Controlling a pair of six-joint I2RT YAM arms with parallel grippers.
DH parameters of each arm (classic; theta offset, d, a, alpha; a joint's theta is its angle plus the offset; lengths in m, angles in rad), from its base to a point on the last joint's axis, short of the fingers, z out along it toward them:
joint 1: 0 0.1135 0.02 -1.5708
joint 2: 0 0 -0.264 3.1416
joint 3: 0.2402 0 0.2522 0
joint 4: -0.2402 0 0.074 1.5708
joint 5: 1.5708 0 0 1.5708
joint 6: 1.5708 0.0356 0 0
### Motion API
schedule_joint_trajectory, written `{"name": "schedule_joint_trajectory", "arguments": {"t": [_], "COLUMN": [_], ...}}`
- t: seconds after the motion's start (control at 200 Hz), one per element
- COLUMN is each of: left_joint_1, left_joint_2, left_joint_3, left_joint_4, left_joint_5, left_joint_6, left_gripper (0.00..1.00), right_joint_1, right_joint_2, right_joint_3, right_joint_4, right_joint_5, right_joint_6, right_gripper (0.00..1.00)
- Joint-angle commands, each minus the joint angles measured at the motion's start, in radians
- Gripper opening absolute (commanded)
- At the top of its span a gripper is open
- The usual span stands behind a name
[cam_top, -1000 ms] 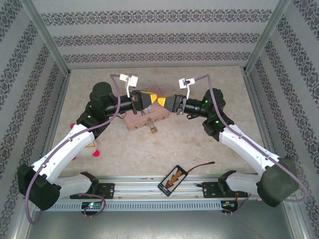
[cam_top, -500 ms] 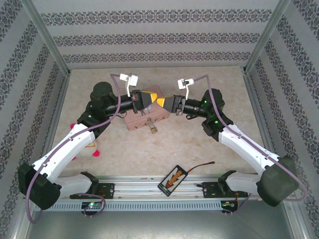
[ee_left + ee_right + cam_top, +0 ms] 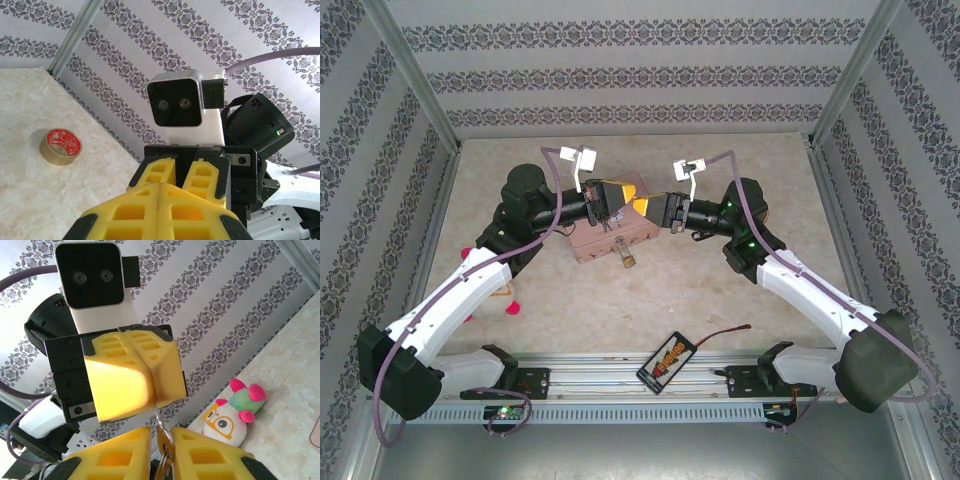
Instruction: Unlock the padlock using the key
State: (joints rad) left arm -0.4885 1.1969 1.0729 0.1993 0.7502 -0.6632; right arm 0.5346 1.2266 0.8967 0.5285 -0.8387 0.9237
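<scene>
Above the bench (image 3: 720,300), the left claw (image 3: 158,192) is pinching shut on the key. The right claw (image 3: 161,430) is flanking it, jaws barely parted, grip unclear. Inserting the key is remaining.

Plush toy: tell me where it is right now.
The plush toy lies on the table, at its left side beside the left arm; in the right wrist view it sits lower right of the left fingers.
</scene>
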Motion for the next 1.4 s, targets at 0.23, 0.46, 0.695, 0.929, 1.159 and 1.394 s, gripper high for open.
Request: {"name": "schedule_joint_trajectory", "arguments": {"t": [0.23,0.46,0.695,0.929,1.159,1.394], "left_joint_1": [0.019,0.020,0.024,0.023,-0.046,-0.254], "left_joint_2": [0.000,0.005,0.005,-0.027,-0.067,-0.045], "left_joint_3": [0.003,-0.001,-0.002,-0.011,-0.056,-0.115], "left_joint_4": [0.066,0.080,0.068,0.023,-0.198,-0.447], "left_joint_5": [-0.009,-0.006,-0.066,-0.187,-0.524,-1.006], "left_joint_6": [-0.027,-0.047,-0.090,-0.116,-0.099,-0.147], "left_gripper": [0.00,0.00,0.23,0.99,0.99,0.99], "right_joint_1": [-0.008,-0.013,-0.022,-0.071,-0.076,-0.077], "right_joint_2": [-0.015,-0.027,-0.043,-0.109,-0.199,-0.255], "right_joint_3": [-0.005,-0.013,-0.026,-0.079,-0.088,-0.178], "right_joint_4": [0.043,0.044,0.029,-0.136,-0.528,-0.731], "right_joint_5": [-0.016,-0.017,-0.012,0.083,0.247,0.364], "right_joint_6": [-0.017,-0.017,-0.019,-0.042,-0.174,-0.238], "right_gripper": [0.15,0.04,0.00,0.00,0.00,0.00]}}
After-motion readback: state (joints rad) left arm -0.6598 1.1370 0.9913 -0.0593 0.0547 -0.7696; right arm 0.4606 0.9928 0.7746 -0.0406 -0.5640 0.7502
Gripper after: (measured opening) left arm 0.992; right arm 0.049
